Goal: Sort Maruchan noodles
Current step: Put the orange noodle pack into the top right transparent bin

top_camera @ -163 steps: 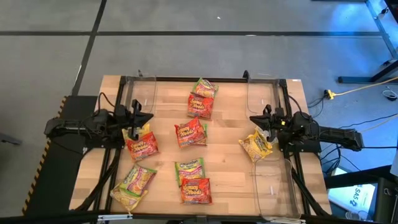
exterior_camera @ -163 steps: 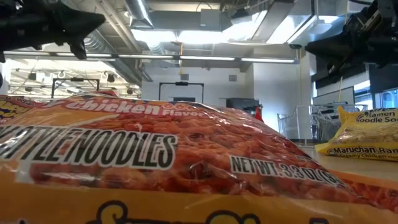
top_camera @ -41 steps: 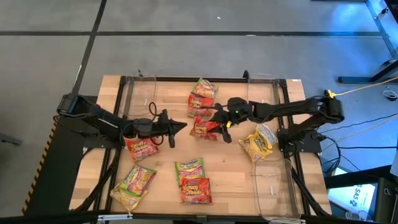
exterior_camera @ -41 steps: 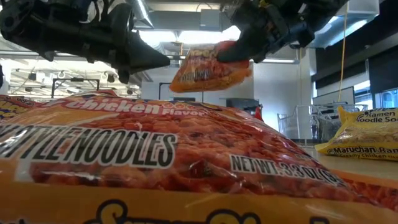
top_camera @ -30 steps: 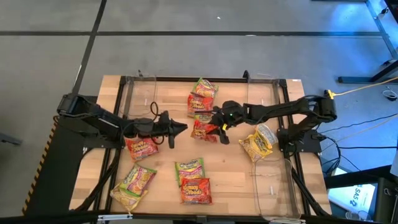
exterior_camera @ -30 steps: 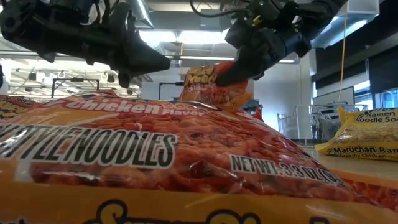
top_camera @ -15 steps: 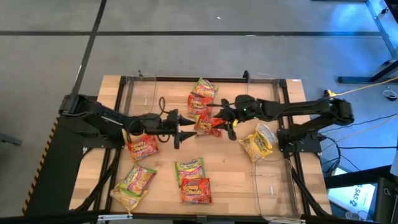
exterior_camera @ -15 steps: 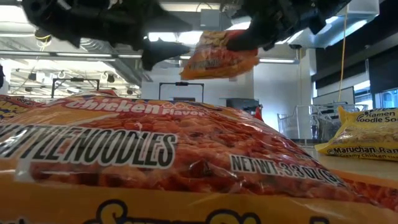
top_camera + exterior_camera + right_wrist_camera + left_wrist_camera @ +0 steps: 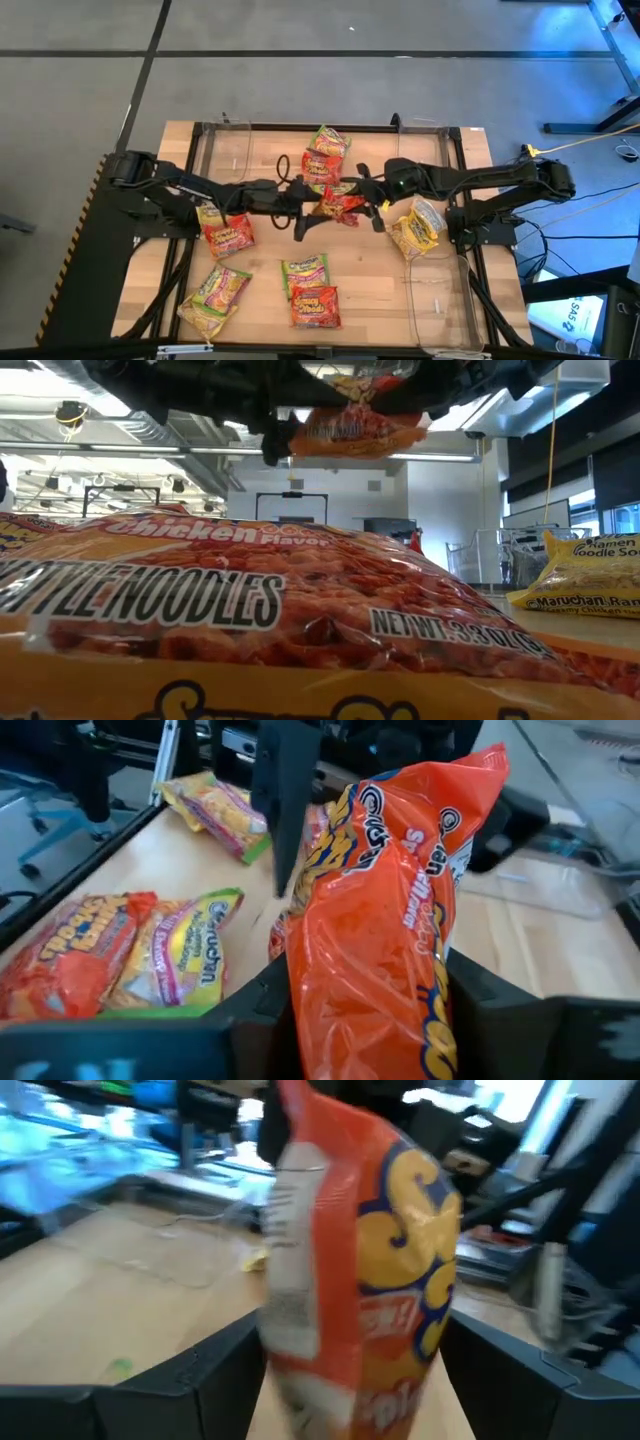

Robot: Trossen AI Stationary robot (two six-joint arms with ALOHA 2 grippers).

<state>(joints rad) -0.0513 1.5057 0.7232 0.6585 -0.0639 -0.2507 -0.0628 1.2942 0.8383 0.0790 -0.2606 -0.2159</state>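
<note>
Two claws mid-table | right claw (image 9: 372, 203) grips red-orange packet (image 9: 341, 203) | left claw (image 9: 300, 208) wide | wooden table (image 9: 370, 270)

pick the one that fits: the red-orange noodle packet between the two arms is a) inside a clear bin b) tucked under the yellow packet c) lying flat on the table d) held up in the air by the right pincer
d: the right pincer is shut on the red-orange packet, which hangs well above the table in the low view, while the left pincer stands open around it.
</note>
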